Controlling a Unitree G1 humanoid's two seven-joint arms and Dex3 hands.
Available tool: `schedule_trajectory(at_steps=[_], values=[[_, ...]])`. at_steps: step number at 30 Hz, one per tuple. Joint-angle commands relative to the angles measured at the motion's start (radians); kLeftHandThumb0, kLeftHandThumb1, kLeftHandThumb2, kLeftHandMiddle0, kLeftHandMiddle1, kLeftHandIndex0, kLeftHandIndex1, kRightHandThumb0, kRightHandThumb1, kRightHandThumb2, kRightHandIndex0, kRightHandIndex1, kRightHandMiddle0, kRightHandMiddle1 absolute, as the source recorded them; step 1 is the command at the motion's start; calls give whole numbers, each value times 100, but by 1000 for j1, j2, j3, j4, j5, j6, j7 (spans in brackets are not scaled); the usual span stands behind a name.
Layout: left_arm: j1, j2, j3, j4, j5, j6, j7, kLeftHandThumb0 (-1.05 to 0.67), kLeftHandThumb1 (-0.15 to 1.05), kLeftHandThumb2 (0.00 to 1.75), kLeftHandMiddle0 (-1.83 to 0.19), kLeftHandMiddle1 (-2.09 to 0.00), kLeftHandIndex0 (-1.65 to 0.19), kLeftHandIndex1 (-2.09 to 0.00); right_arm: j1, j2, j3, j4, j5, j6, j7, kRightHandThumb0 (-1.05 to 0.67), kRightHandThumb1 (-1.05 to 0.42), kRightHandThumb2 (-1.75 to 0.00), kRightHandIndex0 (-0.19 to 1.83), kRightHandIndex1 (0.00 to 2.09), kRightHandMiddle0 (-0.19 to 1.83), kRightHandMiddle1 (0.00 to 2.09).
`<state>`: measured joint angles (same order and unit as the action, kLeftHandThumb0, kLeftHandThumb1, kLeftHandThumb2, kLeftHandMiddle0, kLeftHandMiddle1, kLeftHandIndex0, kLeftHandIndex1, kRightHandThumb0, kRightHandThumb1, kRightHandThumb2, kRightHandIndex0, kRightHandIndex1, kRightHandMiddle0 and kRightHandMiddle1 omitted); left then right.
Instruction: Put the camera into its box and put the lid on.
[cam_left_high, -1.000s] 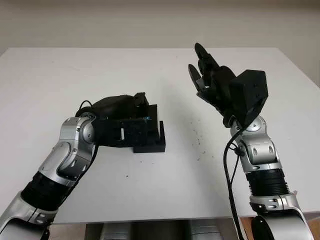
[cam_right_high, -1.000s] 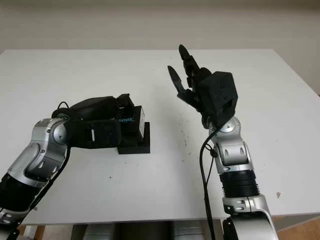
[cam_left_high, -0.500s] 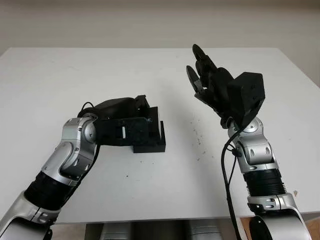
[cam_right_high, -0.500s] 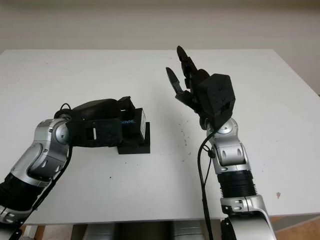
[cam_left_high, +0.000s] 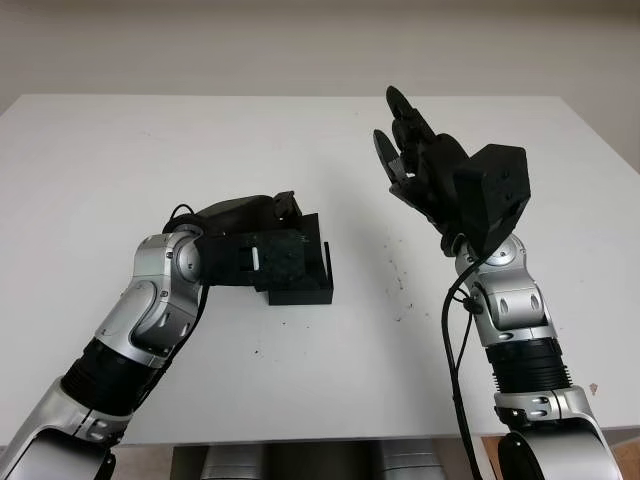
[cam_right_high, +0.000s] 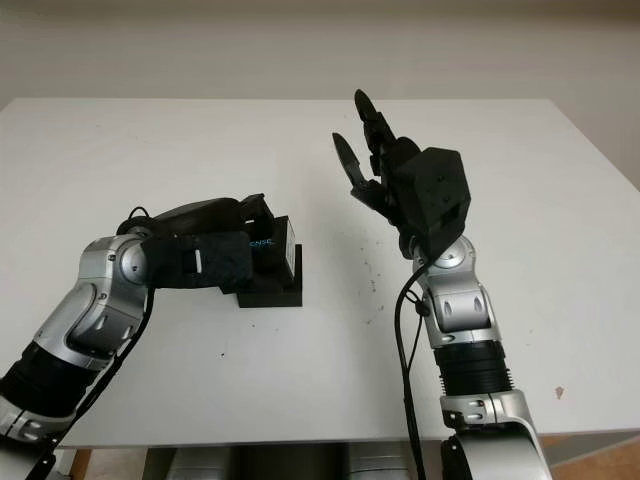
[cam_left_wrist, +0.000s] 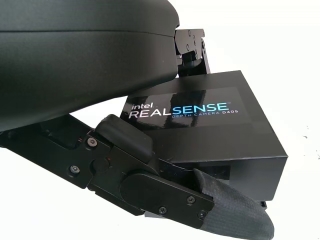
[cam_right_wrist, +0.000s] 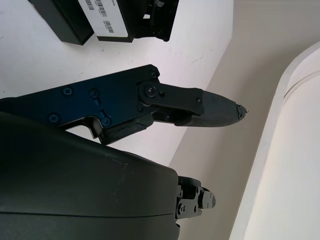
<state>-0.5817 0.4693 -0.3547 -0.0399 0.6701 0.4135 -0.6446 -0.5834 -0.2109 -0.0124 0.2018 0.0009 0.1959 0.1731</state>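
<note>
My left hand (cam_left_high: 268, 222) is shut on the black box lid (cam_left_high: 292, 246), which carries the RealSense print (cam_left_wrist: 186, 109). One finger (cam_left_wrist: 232, 218) wraps under the lid's edge. The lid sits tilted over the black box base (cam_left_high: 303, 291), which stands on the white table left of centre and sticks out below and to the right of the lid. What is inside the base is hidden by the lid. My right hand (cam_left_high: 403, 142) is open, raised well above the table, right of the box and apart from it.
The white table (cam_left_high: 330, 370) spreads wide around the box, with bare surface in front and to the right. Its far edge (cam_left_high: 300, 97) meets a pale wall. Small dark specks (cam_left_high: 400, 285) lie between the box and my right arm.
My left hand has shifted the lid slightly to the right over the base, and its forearm has swung in. The right hand has stayed almost still.
</note>
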Motion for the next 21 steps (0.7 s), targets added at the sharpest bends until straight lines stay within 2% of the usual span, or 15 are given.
schedule_trajectory(at_steps=[1,5,17,21], values=[[-28,-25,-22,8,1,0,3,-27,105,36,-70,-209,-12,-209,2,4,-4,-2,6,-10,5,-67,-105,-56,-9,7,-5,5],[-39,-36,-38,19,17,3,7,-28,105,36,-82,-209,-16,-209,3,4,-4,-5,11,-9,11,-66,-105,-56,-9,7,-4,5],[-36,-37,-33,51,13,-79,49,-31,105,35,-79,-209,-25,-209,3,7,-4,-15,20,16,9,-66,-105,-56,-7,7,-3,5],[-39,-37,-33,65,21,-89,67,-29,105,36,-86,-209,-29,-209,2,7,-3,-10,18,11,7,-66,-105,-56,-6,7,-2,6]])
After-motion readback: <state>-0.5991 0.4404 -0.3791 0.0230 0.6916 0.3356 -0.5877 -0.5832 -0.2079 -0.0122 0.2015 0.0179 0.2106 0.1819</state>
